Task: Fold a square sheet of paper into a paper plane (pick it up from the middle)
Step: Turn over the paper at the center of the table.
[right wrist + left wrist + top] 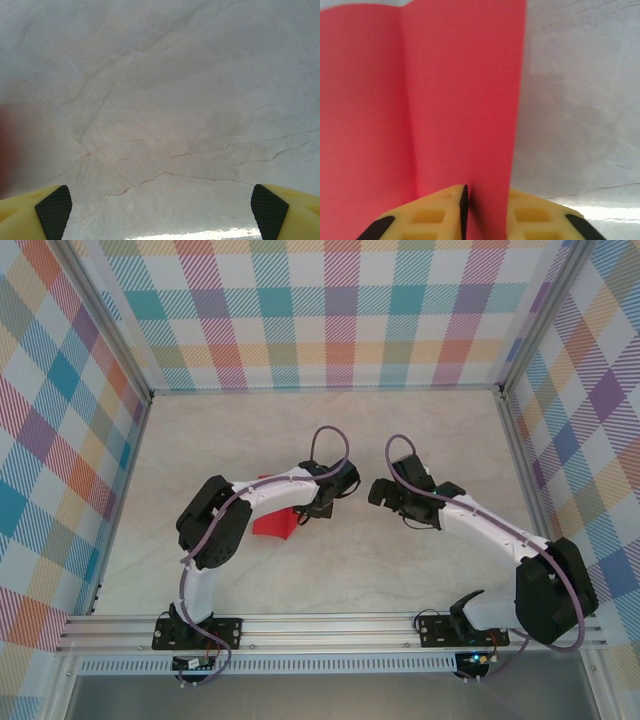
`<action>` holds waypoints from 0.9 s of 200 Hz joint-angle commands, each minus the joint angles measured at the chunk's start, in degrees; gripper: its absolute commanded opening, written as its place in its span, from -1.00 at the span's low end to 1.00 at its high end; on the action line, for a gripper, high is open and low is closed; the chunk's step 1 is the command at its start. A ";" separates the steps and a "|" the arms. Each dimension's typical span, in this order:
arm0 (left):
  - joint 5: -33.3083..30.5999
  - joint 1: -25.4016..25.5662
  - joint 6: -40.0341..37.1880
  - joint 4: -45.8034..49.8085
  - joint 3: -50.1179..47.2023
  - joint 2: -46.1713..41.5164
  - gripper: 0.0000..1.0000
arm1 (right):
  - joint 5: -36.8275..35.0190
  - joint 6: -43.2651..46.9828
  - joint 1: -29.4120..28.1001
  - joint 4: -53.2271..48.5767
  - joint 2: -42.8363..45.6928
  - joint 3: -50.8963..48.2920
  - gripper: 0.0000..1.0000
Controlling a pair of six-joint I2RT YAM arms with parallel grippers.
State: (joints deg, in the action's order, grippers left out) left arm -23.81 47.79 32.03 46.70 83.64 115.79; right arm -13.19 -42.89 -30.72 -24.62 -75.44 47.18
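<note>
The square sheet of paper point(275, 525), bright red, thin and matte, is seen creased into flat panels on the pale, marble-veined counter point(420, 430), under the left tool point(487, 197). It is judged light, limp and easily slid or torn, so it is best taken at a folded edge near the middle. The left tool's jaws are set narrowly apart with red paper in the gap; whether a layer is pinched cannot be told. The right tool point(161, 205) is spread wide over bare counter.
</note>
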 commanded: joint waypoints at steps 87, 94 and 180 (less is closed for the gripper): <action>17.06 -0.95 -4.97 -7.59 -2.36 -6.99 -0.11 | 4.10 -2.80 0.30 -0.70 2.66 1.19 0.92; 18.32 -1.31 -5.55 -7.94 -3.09 -8.78 -0.09 | 5.15 -2.74 0.27 -0.01 2.66 1.06 0.93; 31.76 -10.89 -2.98 -18.11 -17.75 -27.76 0.35 | 27.01 -1.99 0.06 16.61 -3.23 -0.84 1.00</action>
State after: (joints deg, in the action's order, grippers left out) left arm 3.44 39.72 27.29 31.90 70.57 90.28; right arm 4.43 -44.18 -30.74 -16.25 -76.40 47.33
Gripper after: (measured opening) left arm 0.662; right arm 0.997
